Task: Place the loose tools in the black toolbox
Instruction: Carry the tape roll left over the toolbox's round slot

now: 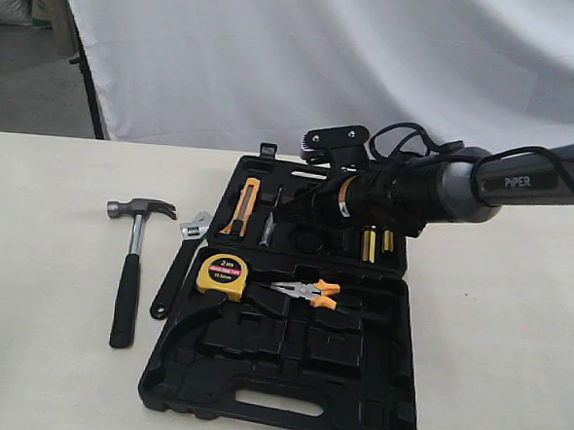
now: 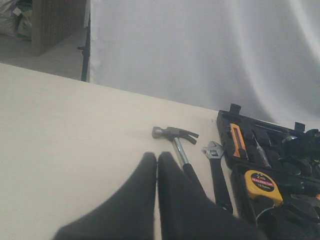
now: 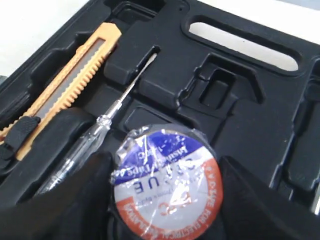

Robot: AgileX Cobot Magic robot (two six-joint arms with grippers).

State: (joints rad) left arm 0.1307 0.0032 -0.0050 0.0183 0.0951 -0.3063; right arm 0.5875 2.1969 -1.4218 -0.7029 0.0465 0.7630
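The black toolbox (image 1: 372, 415) lies open on the table, both halves flat. My right gripper (image 1: 292, 208) reaches over its far half. In the right wrist view that gripper (image 3: 165, 162) is shut on the dark tape roll (image 3: 162, 180), whose round red, white and blue label faces the camera just above the toolbox (image 3: 240, 115) recesses. The claw hammer (image 1: 132, 254) and the adjustable wrench (image 1: 179, 267) lie side by side on the table left of the case. My left gripper (image 2: 157, 155) is shut and empty, held level above the table well short of the hammer (image 2: 175, 137), with the wrench (image 2: 217, 170) beyond it.
A yellow tape measure (image 1: 222, 275) and orange-handled pliers (image 1: 309, 292) sit in the near half of the case. An orange utility knife (image 3: 70, 85) and a clear test screwdriver (image 3: 100, 135) lie in the far half. A white cloth hangs behind the table.
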